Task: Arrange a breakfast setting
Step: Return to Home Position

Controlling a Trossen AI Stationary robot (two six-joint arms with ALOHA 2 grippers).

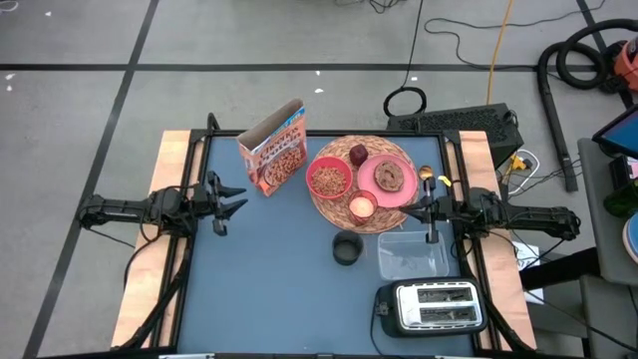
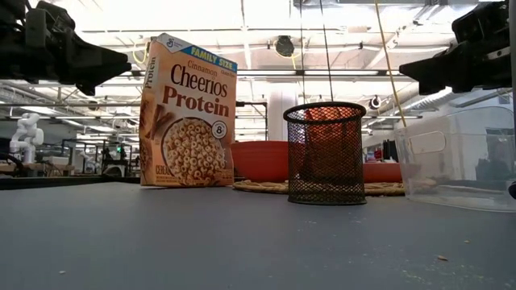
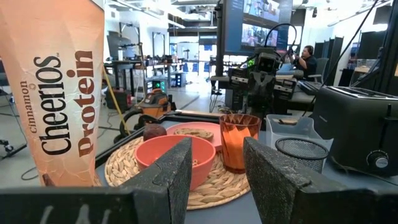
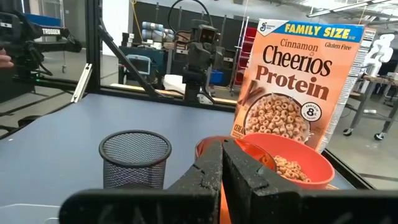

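Observation:
The round wicker mat lies at the table's far middle. On it sit the pink bowl holding cereal, the pink plate with the browned bread, the dark red fruit and the small cup. The cereal box stands upright on the table just left of the mat. A spoon lies by the mat's right rim. My left gripper hovers open at the left edge, pointing level toward the mat. My right gripper hovers shut at the right edge, just off the mat.
A black mesh cup stands near the table's middle. A clear plastic tub sits right of it, and a silver toaster stands at the near right corner. The blue tabletop is bare at the near left.

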